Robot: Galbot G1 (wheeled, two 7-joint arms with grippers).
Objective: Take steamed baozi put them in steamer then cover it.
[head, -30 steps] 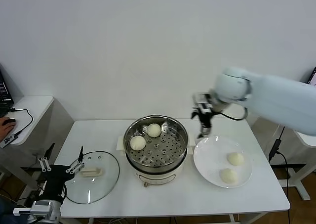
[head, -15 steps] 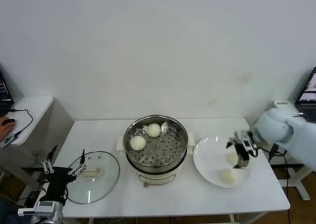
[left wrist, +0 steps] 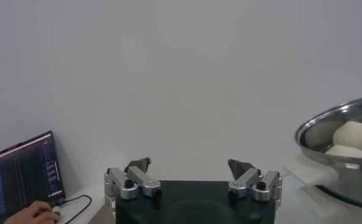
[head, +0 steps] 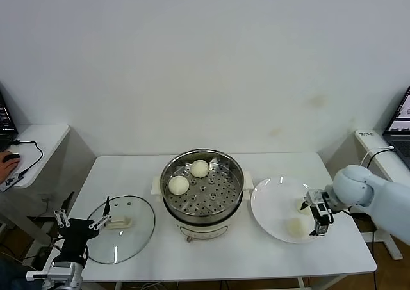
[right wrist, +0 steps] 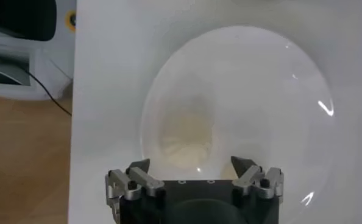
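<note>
Right pincer partly hides plate's far baozi.

No words, brands, numbers or signs can be read anywhere in these views. The laptop screen at the lower left of the left wrist view carries rows of small coloured text, too fine to make out. Another screen at the right edge of the head view shows content that is also too small to make out.
</note>
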